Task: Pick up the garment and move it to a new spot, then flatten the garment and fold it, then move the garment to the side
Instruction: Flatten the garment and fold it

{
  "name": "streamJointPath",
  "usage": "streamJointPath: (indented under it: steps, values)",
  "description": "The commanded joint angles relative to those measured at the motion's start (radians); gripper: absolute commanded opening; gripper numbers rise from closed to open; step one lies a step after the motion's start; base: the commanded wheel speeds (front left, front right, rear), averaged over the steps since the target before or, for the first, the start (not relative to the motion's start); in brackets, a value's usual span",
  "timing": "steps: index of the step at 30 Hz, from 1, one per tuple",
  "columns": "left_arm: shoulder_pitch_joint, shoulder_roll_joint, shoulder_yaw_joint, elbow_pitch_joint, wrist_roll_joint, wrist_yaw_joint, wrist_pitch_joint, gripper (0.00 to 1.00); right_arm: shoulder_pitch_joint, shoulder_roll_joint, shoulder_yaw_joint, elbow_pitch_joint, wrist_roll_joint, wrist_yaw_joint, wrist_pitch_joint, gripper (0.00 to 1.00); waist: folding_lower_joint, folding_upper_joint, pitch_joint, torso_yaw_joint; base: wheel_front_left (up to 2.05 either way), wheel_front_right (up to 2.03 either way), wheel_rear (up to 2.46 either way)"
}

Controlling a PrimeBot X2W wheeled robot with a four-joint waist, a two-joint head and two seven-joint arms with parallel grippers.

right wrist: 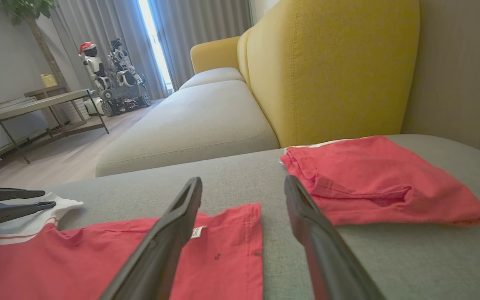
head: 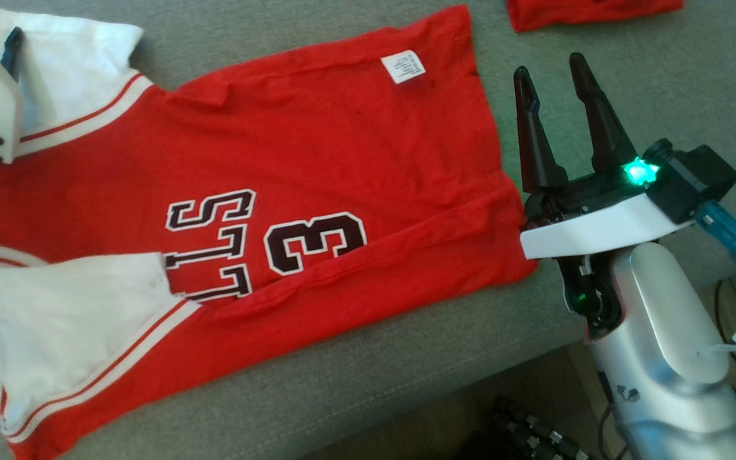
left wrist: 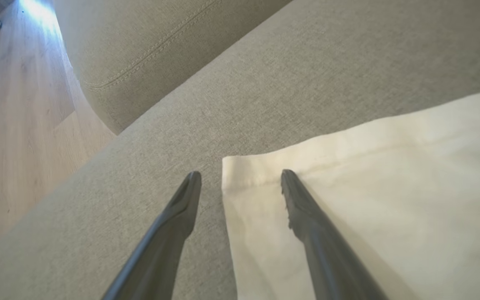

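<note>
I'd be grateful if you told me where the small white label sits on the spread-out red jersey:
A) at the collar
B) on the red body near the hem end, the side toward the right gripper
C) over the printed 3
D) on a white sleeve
B: the white label lies on the red jersey body close to its hem end, which faces the open right gripper.
</note>
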Motion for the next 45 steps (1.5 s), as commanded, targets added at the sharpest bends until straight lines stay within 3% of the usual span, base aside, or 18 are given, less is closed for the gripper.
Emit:
streamJointPath:
  steps: [1, 9, 10, 11, 13, 18, 24, 36, 45]
  values:
    - [-0.069, 0.072, 0.016, -0.002, 0.003, 0.002, 0.002, 1.00, -0.015, 0.010, 0.022, -0.024, 0.006, 0.007, -0.017, 1.00, -0.0001, 0.0000, 0.009, -0.010, 0.00, 0.00, 0.00]
    - [-0.094, 0.059, -0.018, 0.079, -0.013, 0.004, 0.002, 1.00, -0.010, 0.010, 0.022, -0.015, 0.002, 0.007, -0.033, 1.00, -0.0001, 0.0000, 0.012, -0.018, 0.00, 0.00, 0.00]
    - [-0.096, 0.053, -0.020, 0.087, -0.025, 0.003, 0.002, 0.95, -0.009, 0.010, 0.021, -0.012, -0.003, 0.007, -0.034, 1.00, -0.0001, 0.0000, 0.011, -0.016, 0.00, 0.00, 0.00]
    - [-0.097, 0.047, -0.024, 0.092, -0.037, 0.003, 0.000, 0.57, -0.010, 0.010, 0.017, -0.009, -0.014, 0.007, -0.035, 1.00, -0.0001, 0.0000, 0.010, -0.012, 0.00, 0.00, 0.00]
    - [-0.096, 0.035, -0.044, 0.098, -0.059, 0.002, -0.003, 0.00, -0.012, 0.010, 0.007, -0.005, -0.024, 0.007, -0.035, 1.00, -0.0001, 0.0000, 0.006, -0.004, 0.00, 0.00, 0.00]
    - [-0.098, 0.022, -0.096, 0.089, -0.125, 0.002, -0.040, 0.00, -0.027, 0.010, -0.016, 0.005, -0.052, 0.007, -0.009, 1.00, -0.0001, 0.0000, -0.006, 0.029, 0.00, 0.00, 0.00]
    - [-0.111, 0.009, -0.101, 0.069, -0.140, 0.006, -0.148, 0.00, -0.085, 0.001, -0.010, 0.060, -0.075, 0.007, 0.105, 1.00, -0.0001, 0.0000, -0.020, 0.081, 0.00, 0.00, 0.00]
    - [-0.114, -0.043, -0.112, 0.023, -0.134, 0.056, -0.305, 0.00, -0.266, -0.161, 0.090, 0.288, -0.010, 0.007, 0.282, 1.00, -0.0001, 0.0000, -0.006, 0.176, 0.00, 0.00, 0.00]
    - [-0.124, -0.061, -0.132, 0.011, -0.132, 0.061, -0.332, 0.00, -0.371, -0.218, 0.148, 0.439, 0.040, 0.007, 0.303, 1.00, -0.0001, 0.0000, 0.012, 0.201, 0.00, 0.00, 0.00]
